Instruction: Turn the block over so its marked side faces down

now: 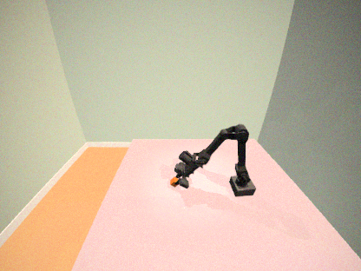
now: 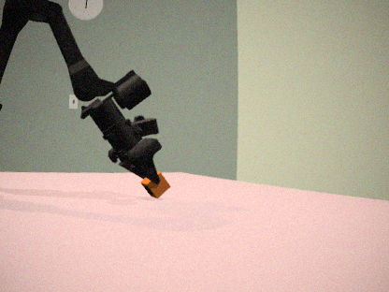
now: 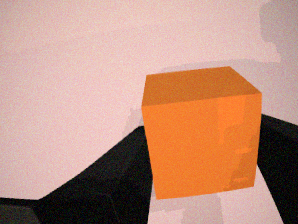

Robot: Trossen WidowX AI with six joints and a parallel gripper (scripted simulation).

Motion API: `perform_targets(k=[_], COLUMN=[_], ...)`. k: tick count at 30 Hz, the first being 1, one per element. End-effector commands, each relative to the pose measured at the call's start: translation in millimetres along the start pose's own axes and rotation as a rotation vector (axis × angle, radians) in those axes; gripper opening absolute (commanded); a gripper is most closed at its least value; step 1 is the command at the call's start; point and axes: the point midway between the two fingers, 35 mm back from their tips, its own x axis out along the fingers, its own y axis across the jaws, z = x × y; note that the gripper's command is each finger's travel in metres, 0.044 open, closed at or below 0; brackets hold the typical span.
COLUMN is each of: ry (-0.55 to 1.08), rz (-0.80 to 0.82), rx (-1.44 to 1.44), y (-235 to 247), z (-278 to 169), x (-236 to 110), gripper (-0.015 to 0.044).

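Note:
The orange block [image 1: 173, 181] [image 2: 161, 187] [image 3: 192, 150] is held tilted, with one lower edge or corner close to the table [image 1: 173, 234] [image 2: 196, 262] [image 3: 60, 90]. I cannot tell whether it touches. In the exterior view its dark marked side [image 2: 148, 189] faces obliquely down, toward the arm's base. The wrist view shows two plain orange faces; the mark is hidden there. My gripper [image 1: 177, 180] [image 2: 156, 181] [image 3: 199, 130] is shut on the block, with a black finger on each side, and the wrist leans at a slant.
The arm's base [image 1: 243, 187] stands on the table's right part in the top view. The table's left edge borders an orange floor [image 1: 56, 208]. Shadows of the arm fall across the pink top around the block. Plain walls stand behind.

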Motion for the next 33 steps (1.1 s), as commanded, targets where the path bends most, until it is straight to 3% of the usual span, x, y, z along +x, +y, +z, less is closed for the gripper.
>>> perform_targets(k=[1,22,33], ry=[-0.035,-0.35,-0.383], rz=[0.005,0.006,0.006], rx=[0.009,0.002,0.002], y=[1,3,3], z=[-8,-23,-22], x=[7,4,1], gripper=[0.0,0.0,0.0])
